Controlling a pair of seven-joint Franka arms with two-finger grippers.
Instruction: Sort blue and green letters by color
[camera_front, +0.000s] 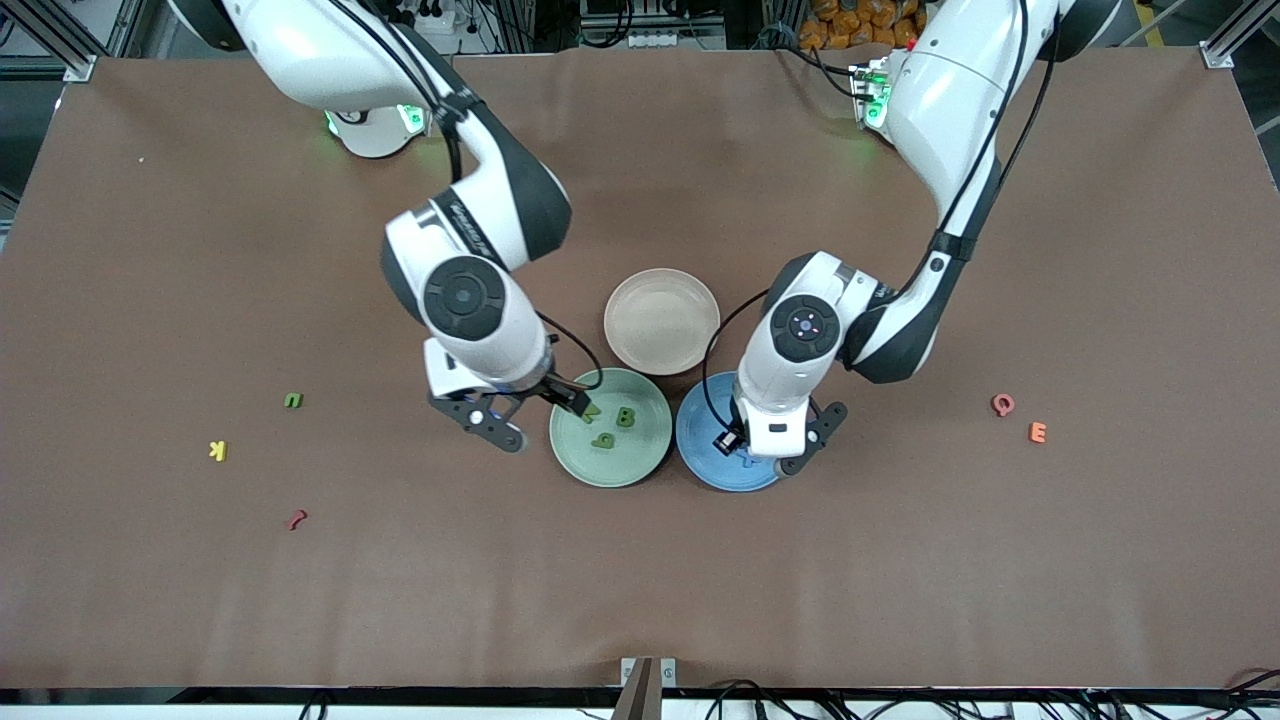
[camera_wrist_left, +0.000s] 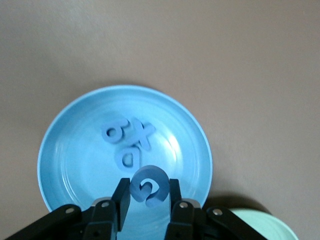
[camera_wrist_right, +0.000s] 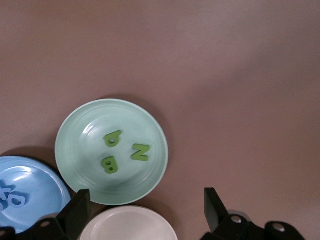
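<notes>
My left gripper (camera_wrist_left: 148, 194) is shut on a light blue letter G (camera_wrist_left: 149, 184), held just above the blue plate (camera_wrist_left: 70, 165). In that plate lie three blue letters: b (camera_wrist_left: 114, 132), X (camera_wrist_left: 141, 135) and D (camera_wrist_left: 127, 159). The green plate (camera_wrist_right: 80, 150) holds three green letters: p (camera_wrist_right: 112, 138), N (camera_wrist_right: 140, 151) and B (camera_wrist_right: 109, 164). My right gripper (camera_wrist_right: 146, 207) is open and empty, over the table at the green plate's (camera_front: 640, 455) rim. A green u (camera_front: 292, 400) lies alone on the table toward the right arm's end.
An empty beige plate (camera_front: 661, 320) sits farther from the front camera than the two coloured plates, touching distance from both. A yellow K (camera_front: 218, 450) and a dark red piece (camera_front: 297, 519) lie near the u. A pink Q (camera_front: 1002, 404) and orange E (camera_front: 1038, 432) lie toward the left arm's end.
</notes>
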